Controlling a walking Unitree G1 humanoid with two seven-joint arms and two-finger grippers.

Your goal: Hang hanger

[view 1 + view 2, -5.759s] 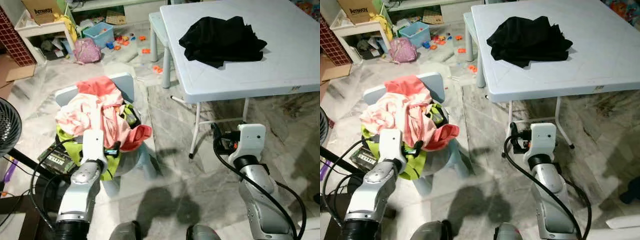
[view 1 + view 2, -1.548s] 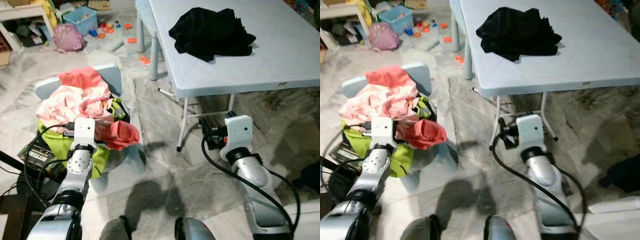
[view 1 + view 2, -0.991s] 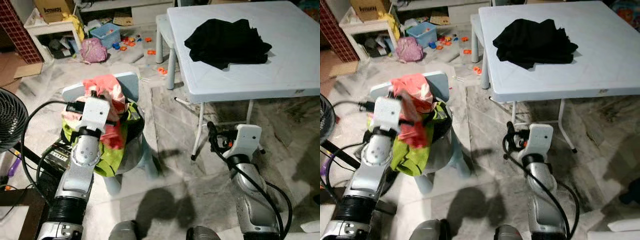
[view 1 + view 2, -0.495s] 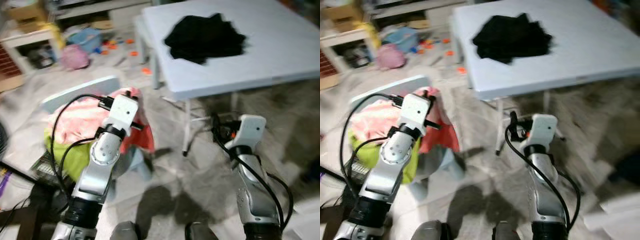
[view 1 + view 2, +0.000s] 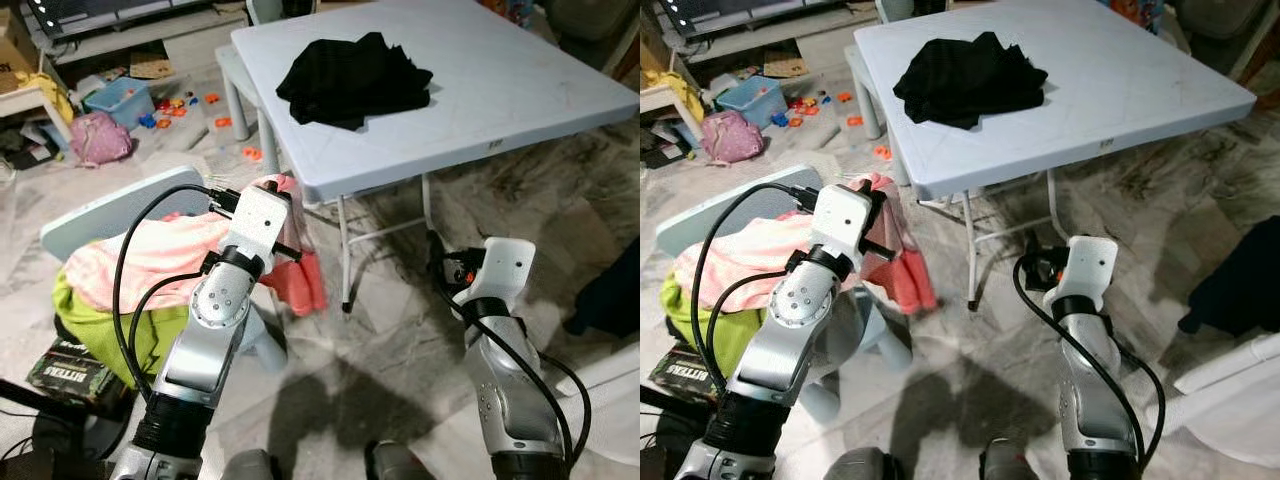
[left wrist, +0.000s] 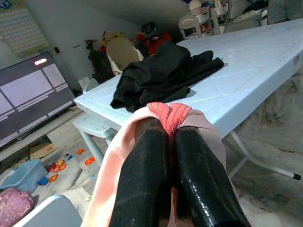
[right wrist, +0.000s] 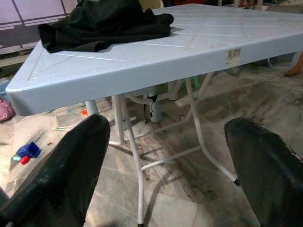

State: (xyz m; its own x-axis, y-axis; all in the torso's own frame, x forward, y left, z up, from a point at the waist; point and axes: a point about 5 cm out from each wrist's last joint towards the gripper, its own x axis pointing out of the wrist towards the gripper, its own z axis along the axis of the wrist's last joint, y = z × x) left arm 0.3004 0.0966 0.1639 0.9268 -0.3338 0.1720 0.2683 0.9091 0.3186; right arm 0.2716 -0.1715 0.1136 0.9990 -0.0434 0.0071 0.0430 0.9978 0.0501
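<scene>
as one left end effector (image 6: 170,142) pinches one pink garment (image 5: 160,255).

Head stereo pair looks forward and steeply down from above both arms, slightly offset sideways from each other. Both eyes cover the same ground: white folding table (image 5: 470,90) with black garment (image 5: 350,75) far ahead, chair (image 5: 110,215) piled with clothes on the left, marble floor (image 5: 370,350) below.

Left wrist cam sits close behind the left gripper (image 6: 171,135), looking along its fingers across the table edge at low height; black garment shared with head views.

Right wrist cam looks between right gripper (image 7: 163,156) fingers, low, near table-edge level, facing the table legs (image 7: 130,156) and top.
</scene>
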